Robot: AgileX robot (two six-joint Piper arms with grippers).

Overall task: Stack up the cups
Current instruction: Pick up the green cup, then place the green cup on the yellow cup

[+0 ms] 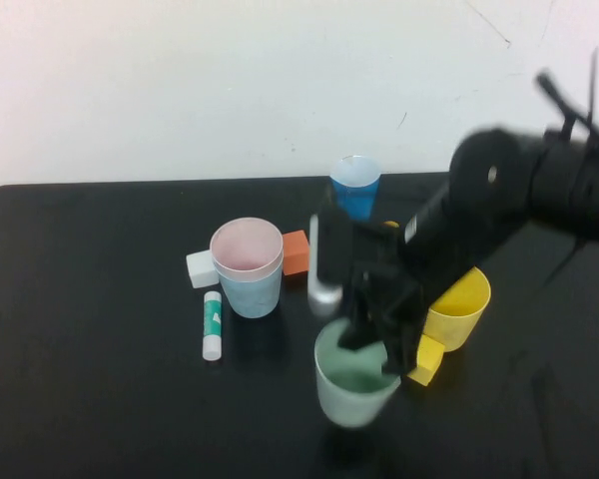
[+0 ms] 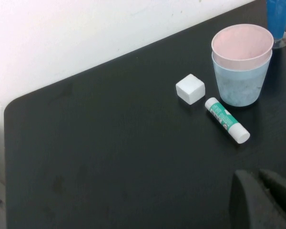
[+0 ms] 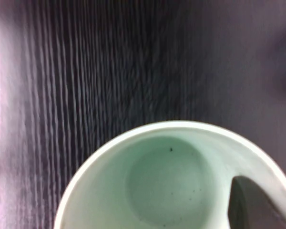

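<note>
Two grippers: the right gripper is clamped on the rim of the pale green matte plastic tumbler near the black worktop's front; the left gripper sits closed, well apart, over bare worktop.

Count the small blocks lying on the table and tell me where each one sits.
3. A white block left of the stacked cups, an orange block to their right, a yellow block in front of the yellow cup. The right arm may hide others.
</note>
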